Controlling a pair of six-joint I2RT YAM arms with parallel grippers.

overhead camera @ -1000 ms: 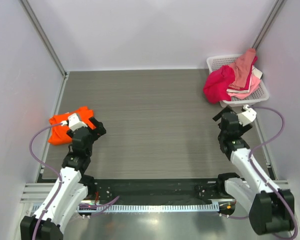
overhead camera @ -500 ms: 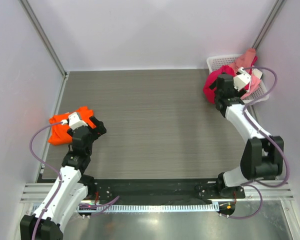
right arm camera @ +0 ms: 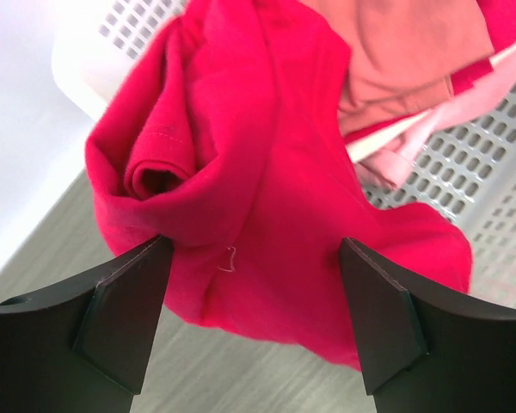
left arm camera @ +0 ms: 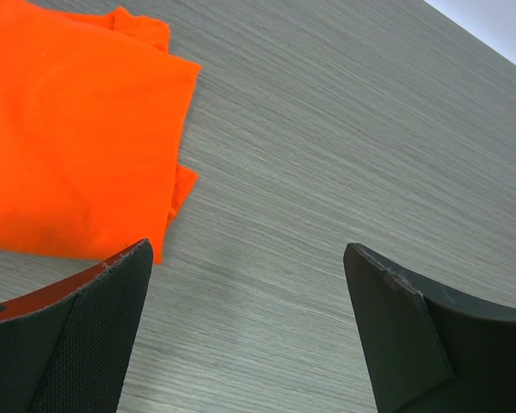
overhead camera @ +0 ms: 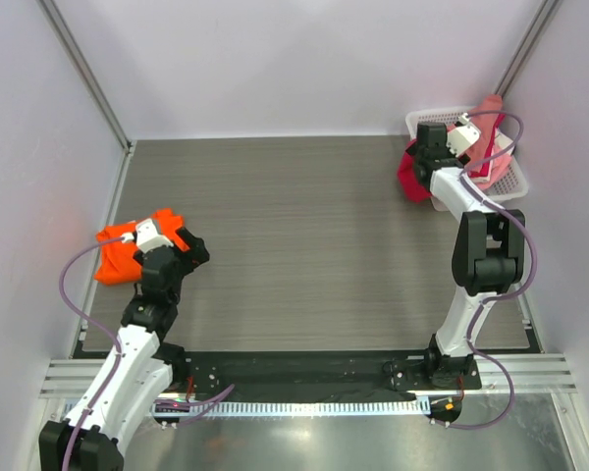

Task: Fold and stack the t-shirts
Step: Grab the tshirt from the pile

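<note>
A folded orange t-shirt (overhead camera: pixel 118 253) lies at the table's left edge; in the left wrist view it (left arm camera: pixel 69 138) fills the upper left. My left gripper (left arm camera: pixel 249 331) is open and empty, just to the right of it. A crimson-red t-shirt (overhead camera: pixel 409 175) hangs crumpled over the left rim of the white lattice basket (overhead camera: pixel 515 182) at the far right. In the right wrist view the red t-shirt (right arm camera: pixel 267 198) sits between my open right gripper's (right arm camera: pixel 254 314) fingers, which hover over it without closing.
The basket (right arm camera: pixel 490 198) also holds pink and salmon garments (right arm camera: pixel 413 60). Walls enclose the table on the left, back and right. The grey wood-grain table (overhead camera: pixel 294 226) lies between the two arms.
My right arm has swung up from the table's right side to the basket and now hovers over the red t-shirt. The left arm has stayed put.
</note>
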